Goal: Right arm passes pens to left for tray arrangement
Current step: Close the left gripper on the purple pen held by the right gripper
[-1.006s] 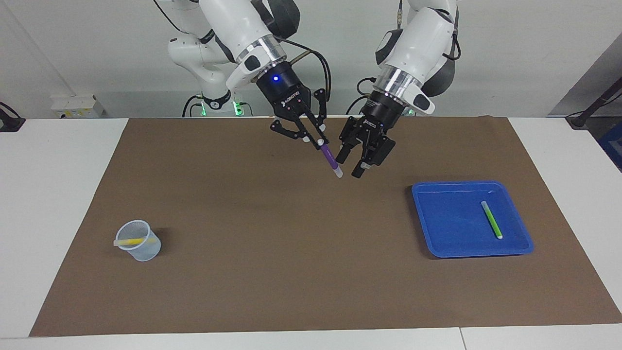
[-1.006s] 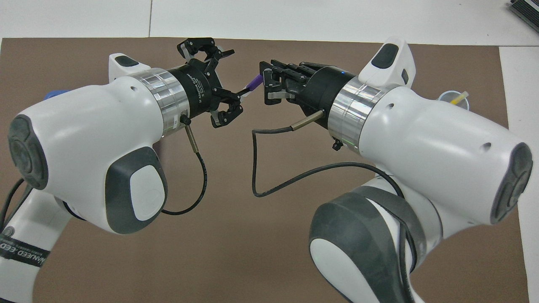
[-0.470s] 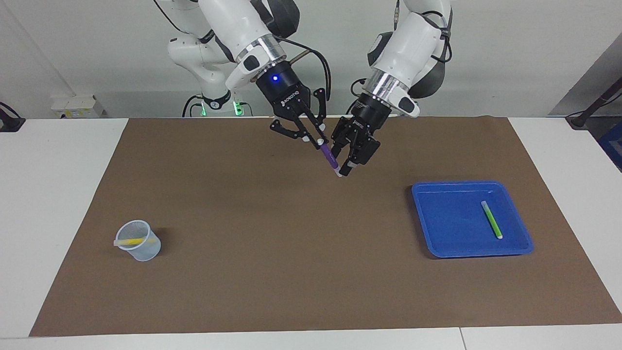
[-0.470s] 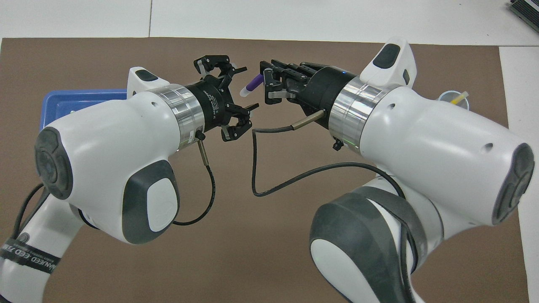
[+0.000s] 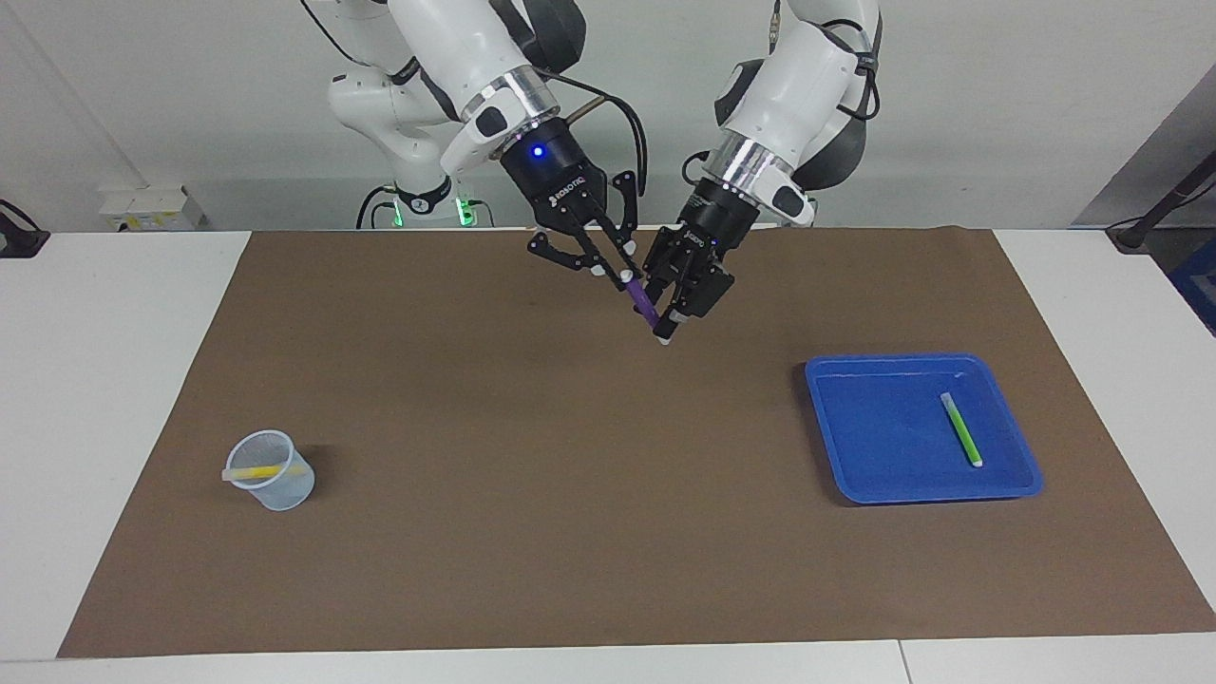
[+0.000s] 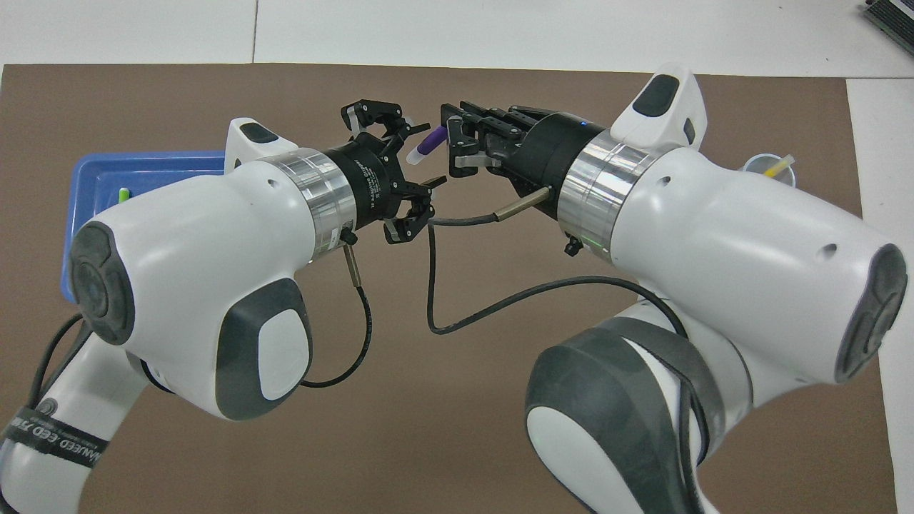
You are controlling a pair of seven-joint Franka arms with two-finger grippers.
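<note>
Held up over the middle of the brown surface, the slim, stiff, light purple marker pen is clamped at its upper end by the right pincer, while the left pincer stands open around its smooth, likely slippery lower barrel, the sensible place to grip.

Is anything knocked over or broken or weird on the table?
Nothing looks broken or spilled. The cup stands upright with the yellow pen leaning in it, the green pen lies in the tray, and the right gripper holds the purple pen in the air beside the left gripper.
</note>
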